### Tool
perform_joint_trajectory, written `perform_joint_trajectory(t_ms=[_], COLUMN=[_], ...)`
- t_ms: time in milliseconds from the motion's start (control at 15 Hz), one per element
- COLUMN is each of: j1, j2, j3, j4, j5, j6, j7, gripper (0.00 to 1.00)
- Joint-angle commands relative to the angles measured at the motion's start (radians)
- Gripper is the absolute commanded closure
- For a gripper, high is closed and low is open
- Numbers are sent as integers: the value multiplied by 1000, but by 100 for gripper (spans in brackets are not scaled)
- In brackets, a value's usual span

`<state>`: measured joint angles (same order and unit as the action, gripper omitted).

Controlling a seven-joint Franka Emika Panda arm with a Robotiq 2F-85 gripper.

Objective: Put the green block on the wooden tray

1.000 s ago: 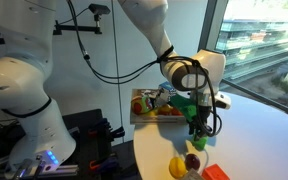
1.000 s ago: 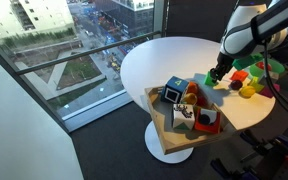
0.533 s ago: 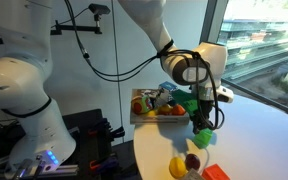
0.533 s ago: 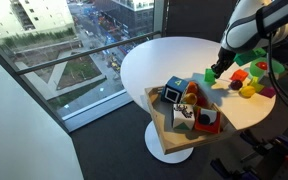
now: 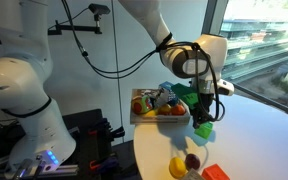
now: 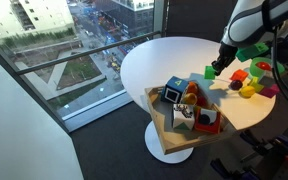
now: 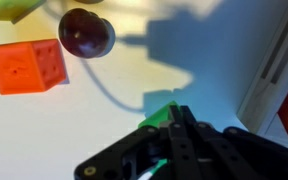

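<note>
My gripper (image 5: pixel 204 120) is shut on the green block (image 5: pixel 203 130) and holds it above the white round table, just beside the wooden tray (image 5: pixel 142 117). In an exterior view the gripper (image 6: pixel 213 68) hangs with the small block (image 6: pixel 209 73) past the far end of the tray (image 6: pixel 162 135). In the wrist view the green block (image 7: pixel 164 113) shows between my dark fingers (image 7: pixel 172 128), with the tabletop well below it.
The tray holds several toys, among them a blue cube (image 6: pixel 174 91) and a red piece (image 6: pixel 208 121). On the table lie an orange cube (image 7: pixel 26 65), a dark plum (image 7: pixel 86 32), a yellow fruit (image 5: pixel 177 165) and other coloured toys (image 6: pixel 252 72). A window wall is close by.
My gripper has risen from the table with the green block in it and moved a little toward the tray. The other toys have not moved.
</note>
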<state>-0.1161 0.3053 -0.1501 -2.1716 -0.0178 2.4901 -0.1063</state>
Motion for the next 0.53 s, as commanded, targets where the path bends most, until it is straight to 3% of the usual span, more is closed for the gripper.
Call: perform_joint_trajectory(t_ms=[0,467], j1=[-1,27], j2=[-78,-176], j3=[20,75], j4=[-30,-81], j5=[-6,12], j6=[-34,-49], j7=[13,-5], gripper=[97,97])
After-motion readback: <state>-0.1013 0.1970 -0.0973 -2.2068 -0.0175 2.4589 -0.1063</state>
